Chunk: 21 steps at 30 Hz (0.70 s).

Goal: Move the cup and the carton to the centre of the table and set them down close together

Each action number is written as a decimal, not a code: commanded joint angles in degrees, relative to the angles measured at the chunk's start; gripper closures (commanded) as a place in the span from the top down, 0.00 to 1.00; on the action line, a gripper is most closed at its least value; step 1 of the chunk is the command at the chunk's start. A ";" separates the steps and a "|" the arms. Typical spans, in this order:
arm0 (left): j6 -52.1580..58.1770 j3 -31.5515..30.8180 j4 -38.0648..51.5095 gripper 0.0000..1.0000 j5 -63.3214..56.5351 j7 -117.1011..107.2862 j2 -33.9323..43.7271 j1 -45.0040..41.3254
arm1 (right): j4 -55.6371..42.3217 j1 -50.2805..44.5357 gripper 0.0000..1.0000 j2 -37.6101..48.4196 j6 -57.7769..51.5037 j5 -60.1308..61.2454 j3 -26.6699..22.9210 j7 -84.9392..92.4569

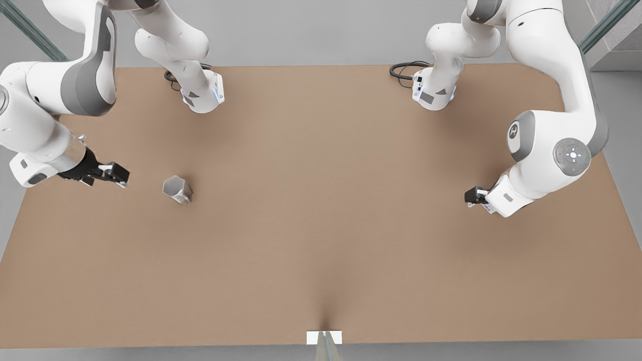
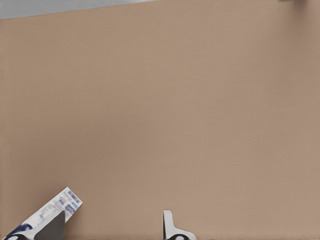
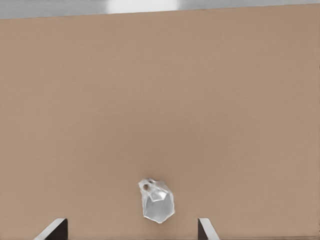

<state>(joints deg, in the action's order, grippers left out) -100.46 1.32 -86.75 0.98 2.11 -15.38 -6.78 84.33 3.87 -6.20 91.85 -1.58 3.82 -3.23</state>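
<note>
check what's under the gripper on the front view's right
The carton, on the table beside one finger of the open left gripper. From the front, the arm covers it.

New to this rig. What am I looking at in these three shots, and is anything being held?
These are two white robot arms in a simulation, each ending in a two-finger claw. The front view looks down on the tan table. The other two pictures come from cameras on the wrists. The right claw, at the front view's left, is open and points at a faceted metal cup on the table just ahead, untouched. The left claw, at the front view's right, is open too. Its wrist view shows a white and blue carton beside one finger. Nothing is gripped.
</note>
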 commanded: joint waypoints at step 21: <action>0.00 0.09 0.00 1.00 -0.10 -0.09 -3.60 0.10 | 42.23 -8.70 1.00 9.89 23.20 -2.46 3.92 -6.17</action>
<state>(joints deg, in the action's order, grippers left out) -100.46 1.41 -86.75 0.88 2.02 -19.11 -6.68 127.45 -6.31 4.05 115.83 -4.04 7.73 -9.36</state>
